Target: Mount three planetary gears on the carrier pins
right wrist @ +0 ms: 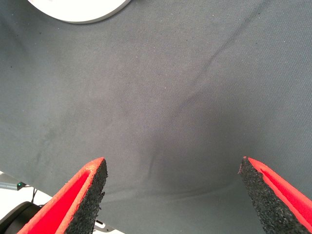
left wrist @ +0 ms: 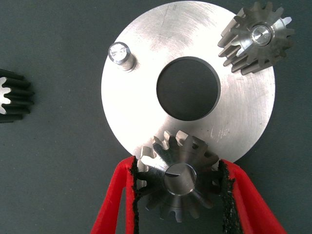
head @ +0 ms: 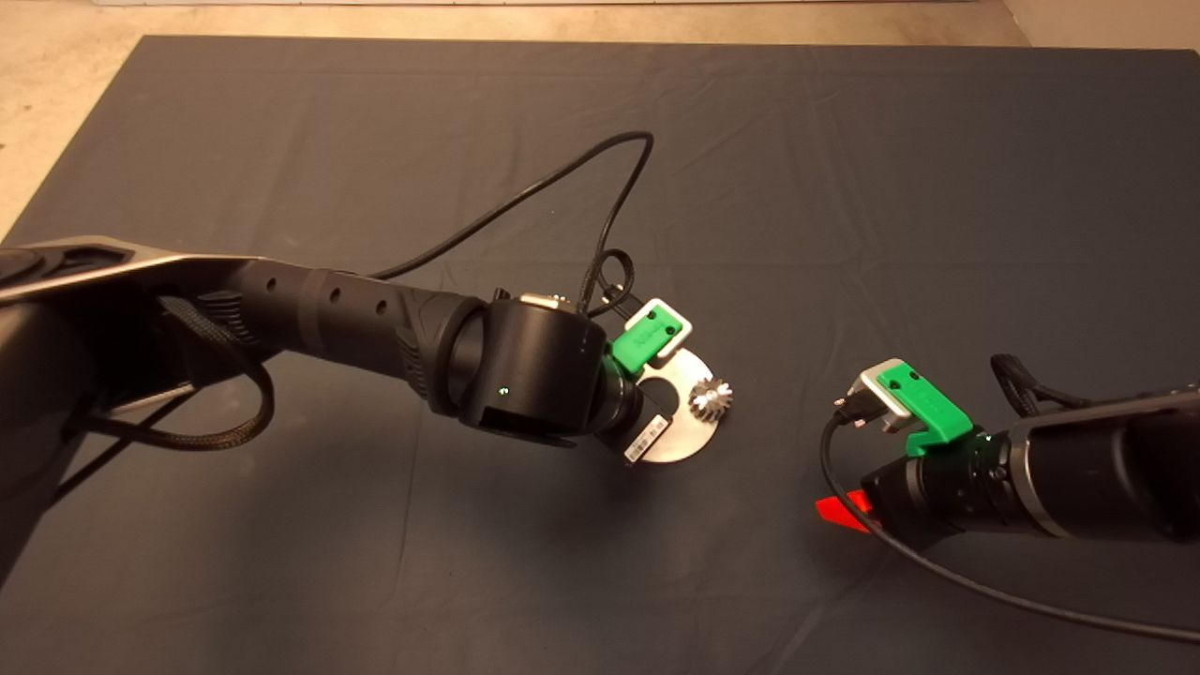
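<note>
The flat silver disc (left wrist: 243, 117) with a large centre hole lies on the mat; in the head view (head: 689, 441) my left arm covers only its left part. One carrier pin (left wrist: 121, 53) stands bare. One planetary gear (left wrist: 258, 41) sits on another pin and also shows in the head view (head: 711, 398). My left gripper (left wrist: 178, 165) is shut on a second gear (left wrist: 178, 183) at the disc's rim, with metal showing in its bore. A third gear (left wrist: 12, 95) lies on the mat beside the disc. My right gripper (right wrist: 173, 165) is open and empty above bare mat.
The dark mat (head: 844, 187) covers the table. A black cable (head: 562, 183) loops from the left wrist over the mat behind the disc. The right arm, with one red finger (head: 842, 511) showing, hovers to the right of the disc. A pale round edge (right wrist: 78, 12) shows in the right wrist view.
</note>
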`<control>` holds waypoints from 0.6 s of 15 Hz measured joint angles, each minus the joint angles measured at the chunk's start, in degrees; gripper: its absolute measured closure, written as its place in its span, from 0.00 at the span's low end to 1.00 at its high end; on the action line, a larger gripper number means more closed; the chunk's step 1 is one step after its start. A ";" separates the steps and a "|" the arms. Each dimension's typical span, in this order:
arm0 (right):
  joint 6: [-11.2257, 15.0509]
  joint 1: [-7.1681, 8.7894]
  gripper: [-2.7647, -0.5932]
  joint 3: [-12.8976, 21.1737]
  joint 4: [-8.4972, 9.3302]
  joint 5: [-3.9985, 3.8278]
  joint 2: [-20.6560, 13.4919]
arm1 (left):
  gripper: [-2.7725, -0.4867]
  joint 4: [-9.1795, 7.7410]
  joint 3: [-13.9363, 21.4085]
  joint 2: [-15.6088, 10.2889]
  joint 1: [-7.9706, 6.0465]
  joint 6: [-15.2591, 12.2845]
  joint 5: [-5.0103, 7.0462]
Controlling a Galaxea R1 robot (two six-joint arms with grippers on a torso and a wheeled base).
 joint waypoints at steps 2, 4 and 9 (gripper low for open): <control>0.00 0.00 0.34 0.00 0.00 0.00 -0.02 | 0.87 0.00 0.59 0.43 0.00 -0.86 -0.02; 0.00 0.00 0.34 0.00 0.00 0.00 -0.02 | 0.87 -0.04 1.30 0.52 0.00 -1.88 -0.11; 0.00 0.00 0.34 0.00 0.00 0.00 -0.02 | 0.87 -0.04 1.88 0.51 0.02 -2.74 -0.07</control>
